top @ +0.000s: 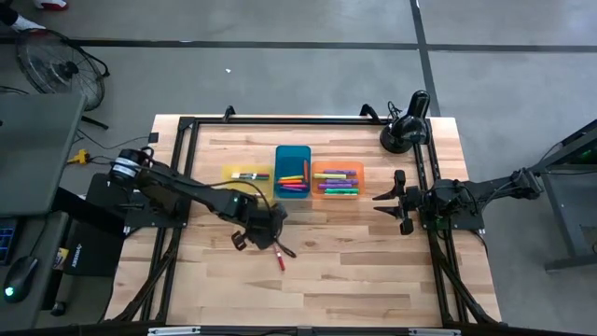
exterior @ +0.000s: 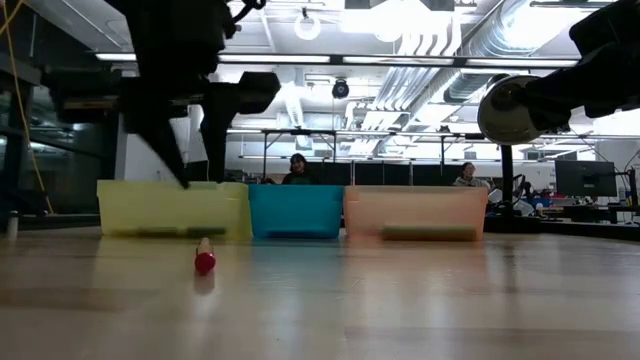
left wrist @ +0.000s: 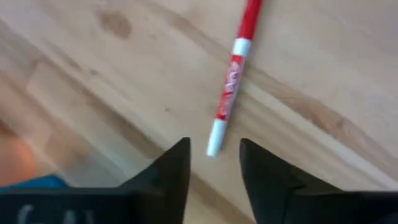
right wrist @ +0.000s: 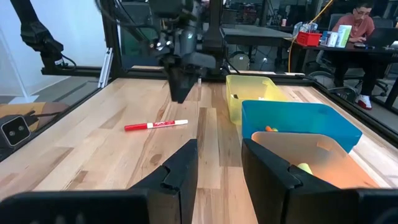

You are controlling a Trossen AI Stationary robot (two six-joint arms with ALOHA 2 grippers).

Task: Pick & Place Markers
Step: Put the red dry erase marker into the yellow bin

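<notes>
A red marker [left wrist: 231,87] with a white end [left wrist: 214,144] lies flat on the wooden table [top: 354,271], near the middle. My left gripper [left wrist: 213,159] hangs open just above it, pointing steeply down. Its two fingertips stand on either side of the white end without touching it. In the high view the left gripper [top: 273,241] is just beyond the marker [top: 280,260]. More markers lie in the yellow tray [top: 244,175], the blue tray [top: 292,159] and the orange tray [top: 337,168]. My right gripper [right wrist: 219,149] waits open and level at the table's right side.
The three trays stand in a row behind the marker, toward the far edge. A black stand [top: 407,131] sits at the far right corner. Black frame rails [top: 183,168] run along the table's left and right sides. Bare wood lies near the front edge.
</notes>
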